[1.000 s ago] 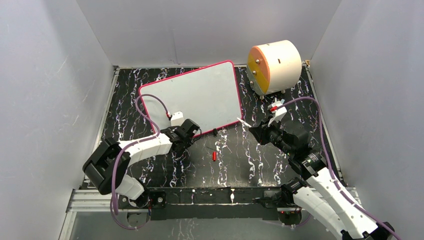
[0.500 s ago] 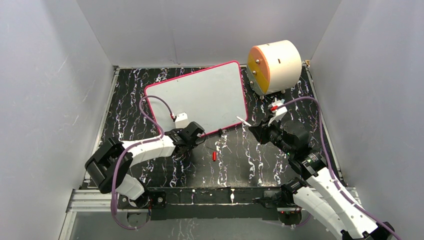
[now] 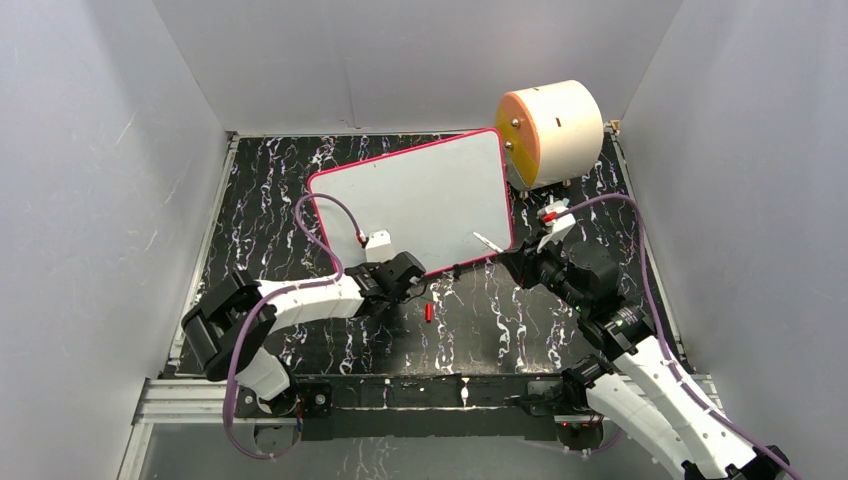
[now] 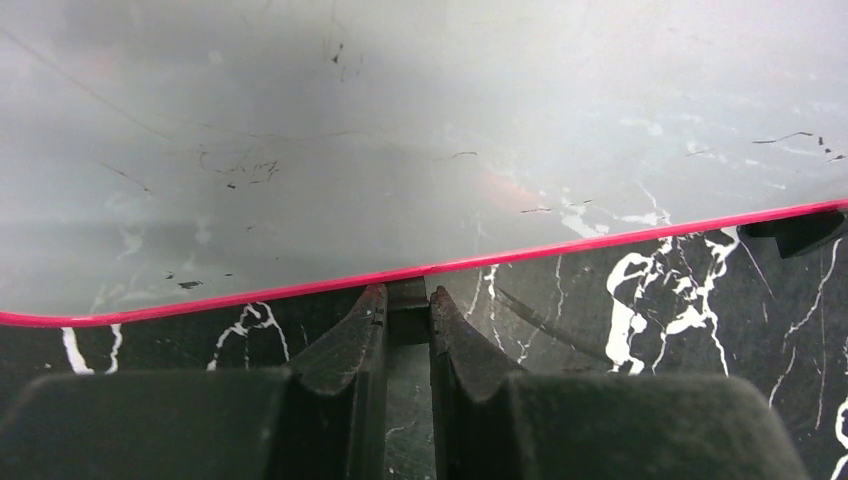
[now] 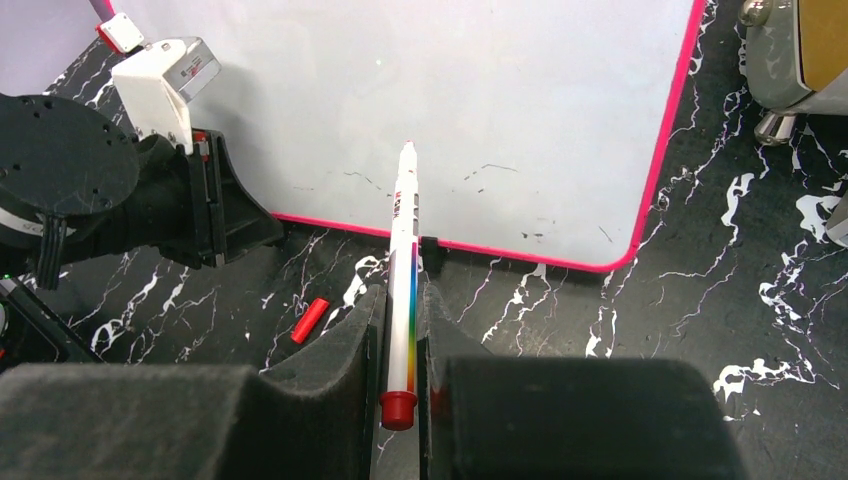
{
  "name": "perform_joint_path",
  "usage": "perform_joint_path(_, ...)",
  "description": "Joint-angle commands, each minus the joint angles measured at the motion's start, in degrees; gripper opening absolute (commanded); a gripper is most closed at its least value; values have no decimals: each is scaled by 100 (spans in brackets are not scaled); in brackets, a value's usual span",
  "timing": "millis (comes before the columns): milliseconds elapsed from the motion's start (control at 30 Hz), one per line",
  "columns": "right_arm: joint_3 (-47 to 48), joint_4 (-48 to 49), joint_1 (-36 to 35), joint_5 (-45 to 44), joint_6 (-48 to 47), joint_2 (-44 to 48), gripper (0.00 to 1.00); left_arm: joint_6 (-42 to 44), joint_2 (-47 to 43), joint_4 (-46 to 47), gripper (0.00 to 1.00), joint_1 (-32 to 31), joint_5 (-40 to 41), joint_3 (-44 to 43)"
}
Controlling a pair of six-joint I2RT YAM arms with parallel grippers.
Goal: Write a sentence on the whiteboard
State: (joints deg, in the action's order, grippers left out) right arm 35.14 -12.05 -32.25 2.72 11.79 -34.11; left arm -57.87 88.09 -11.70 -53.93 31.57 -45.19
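Your left gripper [image 4: 408, 312] pinches the whiteboard [image 3: 420, 190] at its near edge; right gripper [image 5: 402, 330] clamps the marker [image 5: 405, 240], tip over the board. Cylinder [image 3: 555, 130] sits just beside the far-right corner; a wide strip of table [image 3: 260, 200] shows left.

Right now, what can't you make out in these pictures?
- How high the marker tip is above the whiteboard: right wrist view, no side angle.
- Dark specks on the whiteboard: left wrist view, too small to read.
- The left end effector's grip: top view, its own wrist covers it.
- The cylinder: right wrist view, cut by the frame edge.

Blk marble tbl [image 3: 260, 180] — whiteboard [image 3: 420, 195], cylinder [image 3: 555, 130], cap [image 3: 428, 312]
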Motion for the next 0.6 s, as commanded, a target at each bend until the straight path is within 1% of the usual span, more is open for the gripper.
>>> perform_joint_path(0,196,164,16,-68,-45,48,0,-264,116,39,0,-314,-257,-152)
perform_joint_path(167,221,162,15,-20,-53,-3,0,-342,126,-5,0,-333,-260,-223)
perform_joint_path(200,234,152,17,-10,-60,-14,0,-347,110,-7,1,-329,-254,-239)
perform_joint_path(267,267,119,16,-2,-100,-38,0,-349,67,-31,10,-331,-242,-267)
perform_joint_path(367,292,78,11,9,-131,-74,0,-348,-12,-38,19,-333,-256,-297)
perform_joint_path(567,360,107,11,88,-179,-256,0,-311,-208,-34,32,-337,-403,-343)
